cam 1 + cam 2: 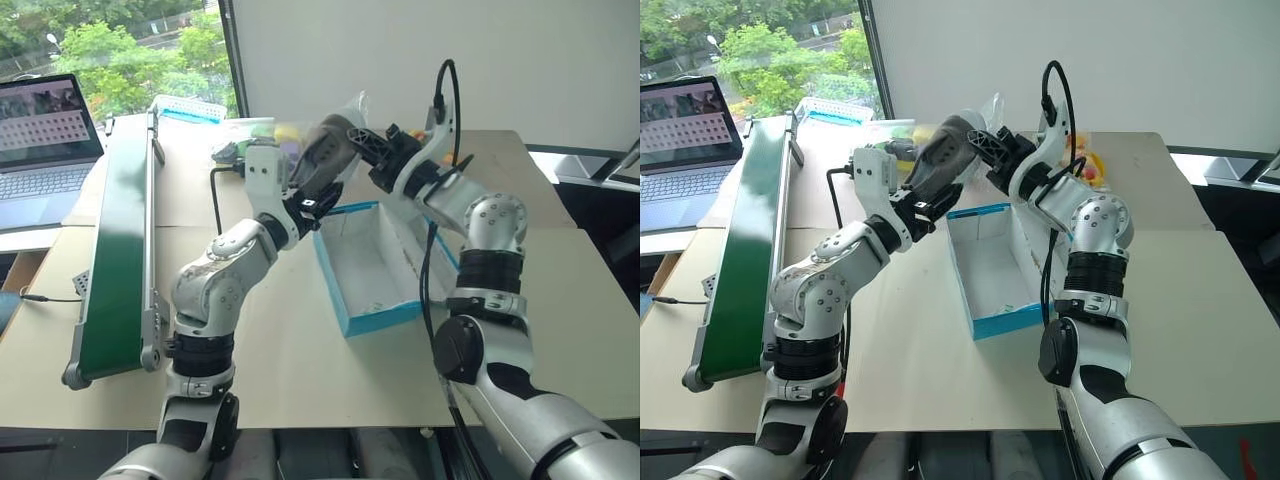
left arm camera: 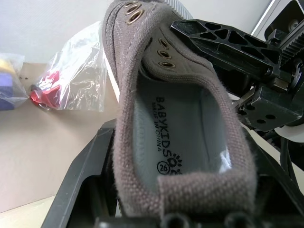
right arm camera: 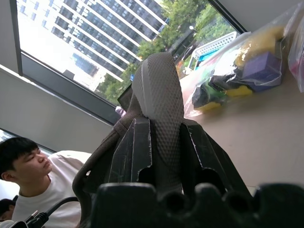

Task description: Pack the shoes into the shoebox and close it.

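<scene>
One grey-taupe shoe (image 1: 325, 155) hangs in the air over the far end of the open blue shoebox (image 1: 385, 318), which is white inside and has nothing in it. My right gripper (image 1: 355, 140) is shut on the shoe's toe end; in the right wrist view its fingers (image 3: 128, 156) clamp the patterned sole (image 3: 159, 95). My left gripper (image 1: 318, 192) is at the heel, open, with its fingers (image 2: 83, 185) standing either side of the shoe (image 2: 180, 133). The box's lid is folded back on the right, mostly hidden behind my right arm.
A long green conveyor belt (image 1: 120, 240) runs along the table's left side, with a laptop (image 1: 40, 140) beyond it. Clear plastic bags of colourful items (image 3: 247, 71) lie at the table's far edge. A person (image 3: 28, 166) sits nearby.
</scene>
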`<state>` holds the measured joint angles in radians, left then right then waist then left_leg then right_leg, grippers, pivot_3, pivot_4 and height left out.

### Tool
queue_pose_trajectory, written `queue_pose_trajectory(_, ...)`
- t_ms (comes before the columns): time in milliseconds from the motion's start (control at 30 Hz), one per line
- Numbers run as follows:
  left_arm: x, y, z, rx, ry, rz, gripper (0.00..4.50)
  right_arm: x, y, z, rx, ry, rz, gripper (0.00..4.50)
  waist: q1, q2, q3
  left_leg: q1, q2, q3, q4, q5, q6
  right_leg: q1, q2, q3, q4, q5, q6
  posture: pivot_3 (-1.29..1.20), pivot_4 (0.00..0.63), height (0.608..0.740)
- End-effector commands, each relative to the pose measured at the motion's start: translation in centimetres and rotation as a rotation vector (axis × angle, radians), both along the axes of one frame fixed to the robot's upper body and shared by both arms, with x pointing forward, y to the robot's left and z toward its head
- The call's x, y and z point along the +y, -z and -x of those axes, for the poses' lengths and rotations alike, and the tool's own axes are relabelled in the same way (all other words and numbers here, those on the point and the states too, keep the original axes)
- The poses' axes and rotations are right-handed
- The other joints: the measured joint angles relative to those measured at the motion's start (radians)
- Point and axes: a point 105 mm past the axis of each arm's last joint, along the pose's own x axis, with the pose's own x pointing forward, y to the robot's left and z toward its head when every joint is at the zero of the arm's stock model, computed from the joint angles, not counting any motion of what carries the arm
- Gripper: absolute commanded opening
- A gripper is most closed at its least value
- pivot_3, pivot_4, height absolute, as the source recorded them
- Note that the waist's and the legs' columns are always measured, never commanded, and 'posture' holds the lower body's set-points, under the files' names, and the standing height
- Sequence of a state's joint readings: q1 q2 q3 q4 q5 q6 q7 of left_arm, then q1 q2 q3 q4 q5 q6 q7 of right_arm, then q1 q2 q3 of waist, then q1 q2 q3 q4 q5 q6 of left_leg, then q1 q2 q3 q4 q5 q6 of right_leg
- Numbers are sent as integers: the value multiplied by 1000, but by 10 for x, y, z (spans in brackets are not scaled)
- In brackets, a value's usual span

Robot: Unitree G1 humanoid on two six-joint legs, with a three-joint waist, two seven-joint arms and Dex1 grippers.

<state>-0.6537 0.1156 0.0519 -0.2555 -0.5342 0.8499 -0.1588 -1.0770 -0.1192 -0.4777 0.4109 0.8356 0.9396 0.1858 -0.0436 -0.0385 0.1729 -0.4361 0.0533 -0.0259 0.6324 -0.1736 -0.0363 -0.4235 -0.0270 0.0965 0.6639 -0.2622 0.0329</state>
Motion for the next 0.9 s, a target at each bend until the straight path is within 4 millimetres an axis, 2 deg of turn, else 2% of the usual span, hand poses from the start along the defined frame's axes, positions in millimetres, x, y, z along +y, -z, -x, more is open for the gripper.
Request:
queue_pose_trajectory(33, 2, -16, 9, -61, 36, 15, 4500, -6, -24, 0, -90, 39, 28, 271, 0, 0, 0, 0, 0, 0, 0, 0, 0, 0, 0, 0, 0, 0, 0, 0, 150, 740)
queue_pose_trajectory(100, 7, -19, 10, -66, 46, 5, 4500, -8, -24, -1, -99, 52, 55, 260, 0, 0, 0, 0, 0, 0, 0, 0, 0, 0, 0, 0, 0, 0, 0, 0, 150, 740)
queue_pose_trajectory(267, 31, -16, 11, -55, 13, -76, 4500, -23, -31, 1, -202, 94, 276, 260, -1, 0, 0, 0, 0, 0, 0, 0, 0, 0, 0, 0, 0, 0, 0, 0, 150, 740)
queue_pose_trajectory(433, 54, -16, 17, -56, -1, -144, 4500, -34, -30, 12, -250, 54, 653, 260, -1, 1, 1, 0, 0, 0, 0, 0, 0, -1, 0, 0, -1, 0, 0, 0, 150, 740)
queue_pose_trajectory(567, 59, -17, 15, -65, -34, -150, 4500, -41, -9, 17, -247, 28, 898, 260, -2, 1, 1, 0, 0, 0, 0, 0, 0, 0, 0, 0, -1, 0, 1, 0, 150, 740)
queue_pose_trajectory(667, 56, -14, 17, -64, -30, -150, 4500, -34, 7, 23, -218, -44, 914, 260, -2, 1, 1, 0, 0, 0, 0, 0, 0, 0, 0, 0, -1, 0, 1, 0, 150, 740)
queue_pose_trajectory(900, 51, -5, 19, -50, -40, -136, 4500, -21, 66, 26, -105, -141, 965, 260, 1, 1, 1, 0, 0, 0, 1, 0, 0, 0, 0, 0, 0, 0, 1, 0, 150, 740)
